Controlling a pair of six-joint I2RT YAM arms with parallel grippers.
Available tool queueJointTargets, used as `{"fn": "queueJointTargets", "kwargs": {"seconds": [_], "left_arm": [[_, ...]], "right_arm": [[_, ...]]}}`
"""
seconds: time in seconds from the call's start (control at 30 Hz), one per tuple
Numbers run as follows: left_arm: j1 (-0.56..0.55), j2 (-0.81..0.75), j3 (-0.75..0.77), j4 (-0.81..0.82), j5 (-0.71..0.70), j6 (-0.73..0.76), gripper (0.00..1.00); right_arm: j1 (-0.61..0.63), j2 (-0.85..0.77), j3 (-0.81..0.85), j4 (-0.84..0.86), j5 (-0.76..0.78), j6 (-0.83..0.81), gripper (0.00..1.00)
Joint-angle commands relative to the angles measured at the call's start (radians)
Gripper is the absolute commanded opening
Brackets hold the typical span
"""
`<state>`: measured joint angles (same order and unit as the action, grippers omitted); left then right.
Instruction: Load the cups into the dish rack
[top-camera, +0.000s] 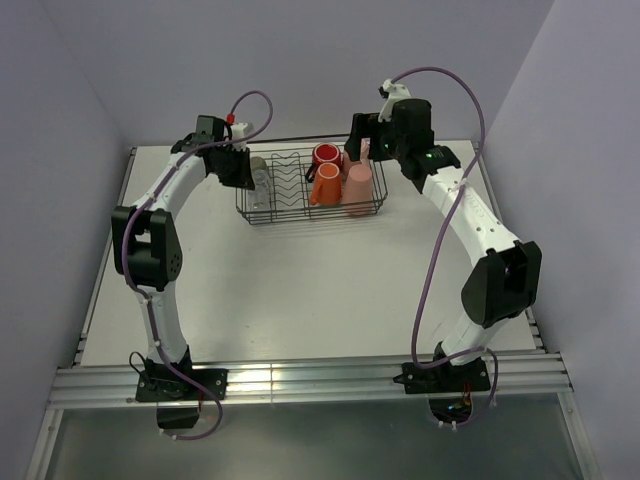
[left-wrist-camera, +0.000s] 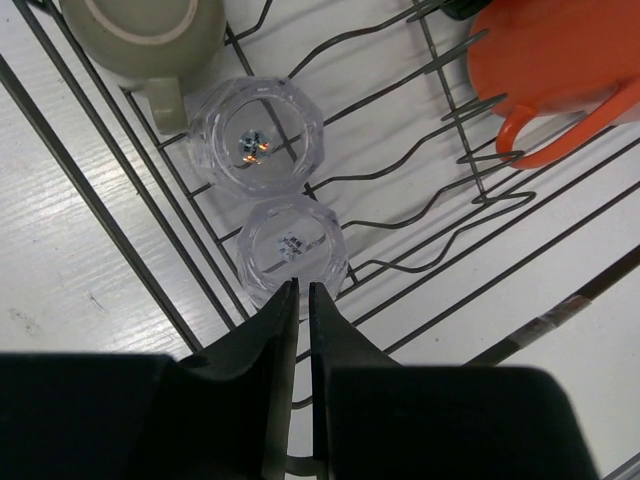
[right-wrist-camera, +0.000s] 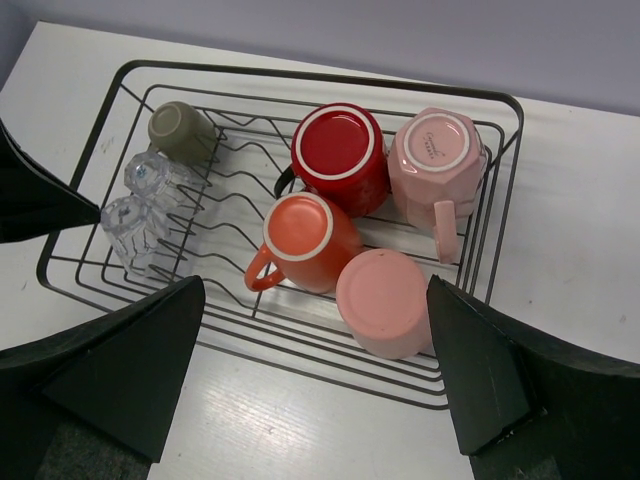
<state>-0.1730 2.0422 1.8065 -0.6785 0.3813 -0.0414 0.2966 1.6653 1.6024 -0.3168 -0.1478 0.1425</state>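
The black wire dish rack (top-camera: 248, 214) stands at the back middle of the table. All the cups sit upside down in it: red mug (right-wrist-camera: 340, 155), pale pink mug (right-wrist-camera: 438, 155), orange mug (right-wrist-camera: 305, 240), salmon tumbler (right-wrist-camera: 385, 300), grey-olive mug (right-wrist-camera: 178, 128) and two clear glasses (right-wrist-camera: 150, 175) (right-wrist-camera: 128, 222). My left gripper (left-wrist-camera: 302, 290) is shut and empty just above the nearer glass (left-wrist-camera: 293, 250), over the rack's left end (top-camera: 240, 170). My right gripper (right-wrist-camera: 314, 284) is open wide and empty, above the rack's right end (top-camera: 365, 135).
The rack's plate-divider prongs (left-wrist-camera: 440, 190) run between the glasses and the mugs. The white table (top-camera: 300, 290) extends in front of the rack to an aluminium rail (top-camera: 310, 380) at the near edge. Grey walls close in on three sides. Purple cables loop over both arms.
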Motion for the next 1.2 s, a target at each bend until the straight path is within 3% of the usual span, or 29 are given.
{"fn": "queueJointTargets", "kwargs": {"seconds": [0.0,0.2,1.17], "left_arm": [[-0.006,-0.002,-0.013,0.017,-0.021,0.014,0.16],[-0.025,0.027,0.02,-0.007,-0.033,0.031,0.15],[-0.052,-0.166,-0.187,-0.041,-0.064,0.12,0.11]], "right_arm": [[-0.007,0.002,0.01,0.019,-0.015,0.022,1.0],[-0.005,0.01,0.014,0.016,-0.018,0.028,1.0],[-0.011,0.04,0.044,0.004,-0.03,0.045,1.0]]}}
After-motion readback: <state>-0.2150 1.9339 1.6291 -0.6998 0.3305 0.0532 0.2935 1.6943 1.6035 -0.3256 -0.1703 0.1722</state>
